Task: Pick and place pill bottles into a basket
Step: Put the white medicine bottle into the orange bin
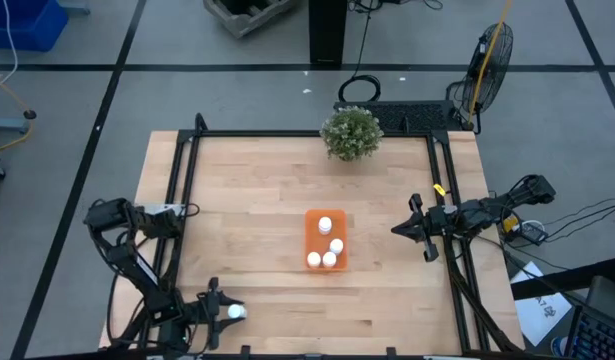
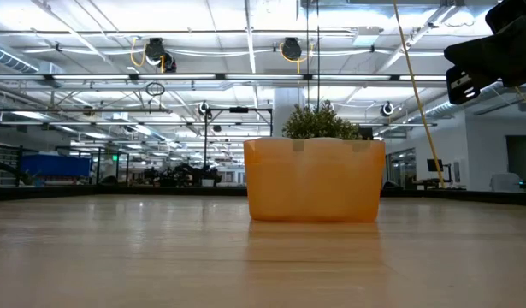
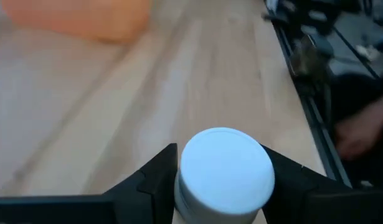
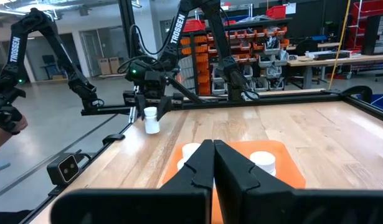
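The orange tray (image 1: 309, 236) lies at the table's middle with several white pill bottles (image 1: 325, 224) standing in it. It also shows in the low view (image 2: 314, 184) and the right wrist view (image 4: 288, 168). My left gripper (image 1: 227, 312) is near the table's near-left corner, shut on one more white bottle (image 3: 225, 171), which also shows in the right wrist view (image 4: 151, 119). My right gripper (image 1: 399, 229) is shut and empty to the right of the tray, pointing at it. My left gripper pinches the bottle's body just below the cap (image 3: 186, 198) between its two fingers (image 3: 155, 177), one on each side. The fingers slant down from above and from the table's left. The bottle is upright with its cap up and looks clear of the table.
A round green potted plant (image 1: 351, 131) stands at the far edge, behind the tray. Black frame rails (image 1: 180, 210) run along the table's left, right and far sides. Bare wood lies between the left gripper and the tray.
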